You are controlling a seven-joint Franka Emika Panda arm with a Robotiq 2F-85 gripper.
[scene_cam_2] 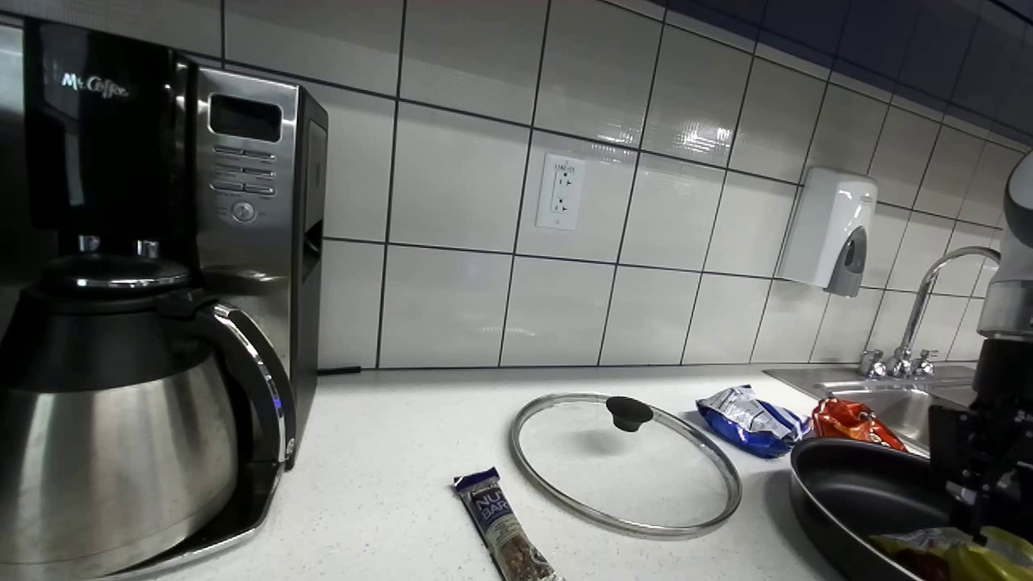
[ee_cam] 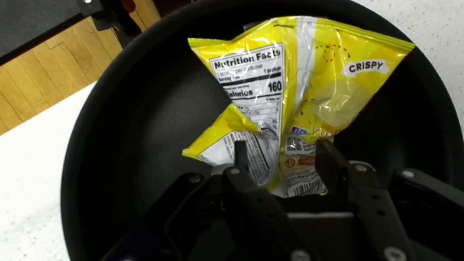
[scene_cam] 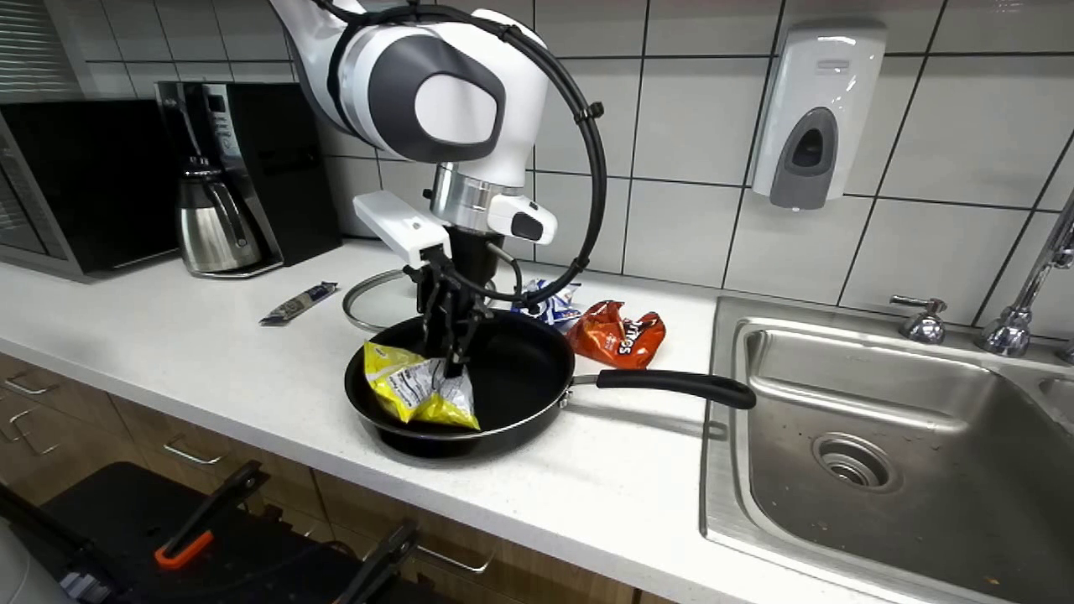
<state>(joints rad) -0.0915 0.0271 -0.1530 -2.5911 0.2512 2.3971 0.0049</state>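
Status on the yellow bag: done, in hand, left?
Done: the yellow bag is in the frying pan. In hand: the gripper is down at the bag, jaws apart with part of it between them; whether they touch it is unclear. Left: probably backing the gripper out, since it reaches down into the pan.

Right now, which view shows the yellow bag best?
The wrist view: the yellow bag is largest, its bold print readable. In an exterior view it looks smaller; in an exterior view, it is cropped below.
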